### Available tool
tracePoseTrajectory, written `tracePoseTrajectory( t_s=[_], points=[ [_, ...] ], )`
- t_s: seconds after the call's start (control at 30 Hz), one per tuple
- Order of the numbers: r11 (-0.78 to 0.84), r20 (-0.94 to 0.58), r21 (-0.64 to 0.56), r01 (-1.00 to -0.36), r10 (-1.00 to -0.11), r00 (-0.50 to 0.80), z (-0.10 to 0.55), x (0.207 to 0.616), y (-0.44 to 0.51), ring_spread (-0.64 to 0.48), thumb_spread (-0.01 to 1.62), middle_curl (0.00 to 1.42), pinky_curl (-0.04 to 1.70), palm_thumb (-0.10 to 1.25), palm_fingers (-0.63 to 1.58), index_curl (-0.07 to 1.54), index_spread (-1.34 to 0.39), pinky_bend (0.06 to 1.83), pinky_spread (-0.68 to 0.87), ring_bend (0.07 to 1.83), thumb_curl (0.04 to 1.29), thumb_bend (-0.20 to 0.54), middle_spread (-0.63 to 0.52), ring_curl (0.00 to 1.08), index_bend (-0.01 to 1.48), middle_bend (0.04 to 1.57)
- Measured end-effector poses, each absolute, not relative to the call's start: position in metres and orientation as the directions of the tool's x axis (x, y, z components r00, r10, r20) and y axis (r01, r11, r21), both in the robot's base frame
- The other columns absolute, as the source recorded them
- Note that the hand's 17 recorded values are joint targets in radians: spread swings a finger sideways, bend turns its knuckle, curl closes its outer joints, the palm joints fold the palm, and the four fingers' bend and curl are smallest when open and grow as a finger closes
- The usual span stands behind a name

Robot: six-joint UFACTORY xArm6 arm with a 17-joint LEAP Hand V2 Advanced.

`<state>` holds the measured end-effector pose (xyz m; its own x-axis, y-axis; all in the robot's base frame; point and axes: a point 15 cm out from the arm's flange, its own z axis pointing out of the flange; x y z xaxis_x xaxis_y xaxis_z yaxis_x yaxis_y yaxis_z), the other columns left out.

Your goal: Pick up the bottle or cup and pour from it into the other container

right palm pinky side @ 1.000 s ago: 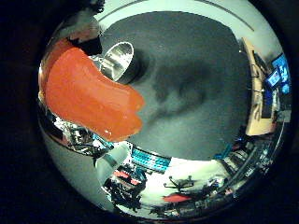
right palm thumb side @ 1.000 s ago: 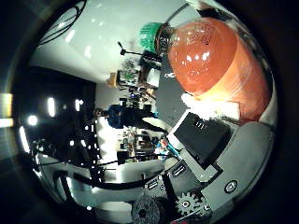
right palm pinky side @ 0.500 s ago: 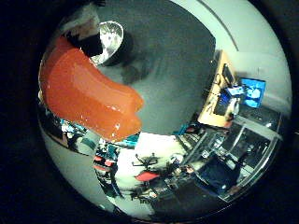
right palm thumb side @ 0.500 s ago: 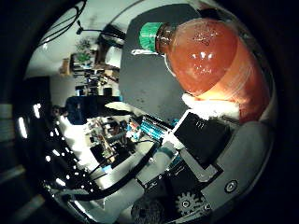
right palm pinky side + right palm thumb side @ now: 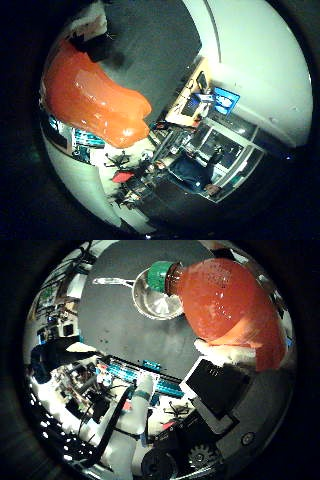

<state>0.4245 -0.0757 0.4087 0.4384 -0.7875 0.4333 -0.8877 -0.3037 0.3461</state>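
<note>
The hand [image 5: 220, 390] is seen closed round the bottle [image 5: 225, 310], which fills much of both palm views and is pressed close against the palm, a white finger part lying across its lower side. The bottle is filled with orange liquid and is tipped so that its green cap [image 5: 161, 276] hangs directly over the steel pan [image 5: 152, 302]; the cap appears to be on, and no liquid is seen leaving the neck. The pouring step is judged to be in hand, with the bottle already brought over the receiving vessel. A further tilt would be called for next, with the neck kept inside the rim of the pan, though with the cap in place nothing may flow. The pan rests on a dark table [image 5: 125, 345], its long handle [image 5: 112, 282] pointing away from the bottle. Beyond the table edge, farther from the pan, a cluttered room is made out, with lit screens [image 5: 222, 100] on a desk against a pale wall.
</note>
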Motion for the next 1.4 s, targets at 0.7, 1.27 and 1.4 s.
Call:
tracePoseTrajectory(
  t_s=[0.7, 1.27, 1.4],
  points=[
    [-0.268, 0.633, 0.43, -0.862, -0.591, 0.5, 0.368, 0.467, -0.017, -0.28, 0.09, 0.97, 1.01, 1.16, 1.08, 0.94, -0.22, 1.13, -0.3, 1.26, 0.93, -0.018, -0.17, 0.98, 1.15, 1.29],
    [-0.278, 0.642, 0.434, -0.857, -0.572, 0.511, 0.372, 0.463, -0.012, -0.28, 0.11, 0.97, 1.03, 1.16, 1.08, 0.94, -0.22, 1.12, -0.31, 1.26, 0.93, -0.017, -0.17, 0.98, 1.15, 1.29],
    [-0.288, 0.634, 0.422, -0.859, -0.584, 0.507, 0.381, 0.458, -0.011, -0.28, 0.11, 0.97, 1.03, 1.16, 1.08, 0.94, -0.22, 1.12, -0.31, 1.25, 0.94, -0.017, -0.17, 0.98, 1.15, 1.29]
  ],
)
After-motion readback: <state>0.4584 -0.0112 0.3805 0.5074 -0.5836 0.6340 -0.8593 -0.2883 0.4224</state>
